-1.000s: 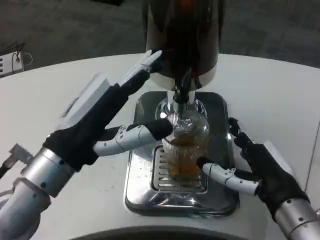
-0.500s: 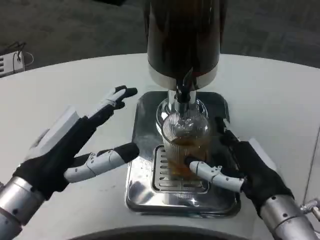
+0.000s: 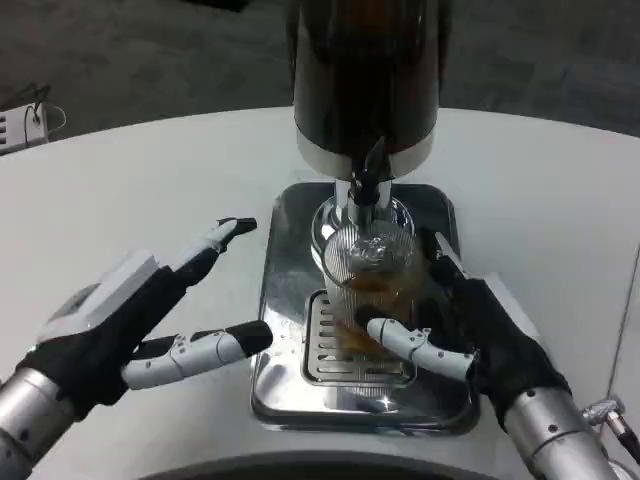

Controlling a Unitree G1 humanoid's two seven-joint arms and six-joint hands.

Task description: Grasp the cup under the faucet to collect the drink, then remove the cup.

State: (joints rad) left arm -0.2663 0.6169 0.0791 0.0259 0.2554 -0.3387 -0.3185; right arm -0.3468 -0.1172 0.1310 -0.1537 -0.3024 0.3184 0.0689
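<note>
At near edge of the drip tray point(image 3: 290, 385), both robot hands flank it. Left robot hand point(image 3: 130, 320) hovers over the white tabletop point(image 3: 130, 190) just left of tray, fingers spread apart, holding nothing; one finger points toward tray's left rim, another reaches to tray's far-left corner. Right robot hand point(image 3: 480, 335) is on tray's right side, open round the cup point(image 3: 370, 285): a finger lies across cup's near face, rest of the hand against its right side — not yet gripping it. Cup is clear, ribbed, upright on tray's slotted grate, w/ amber drink in the lower part. Just beyond cup, above its mouth, the faucet point(image 3: 367, 180) w/ black lever. Behind that, at tray's far end, the dark dispenser point(image 3: 365, 70) body w/ chrome band.
</note>
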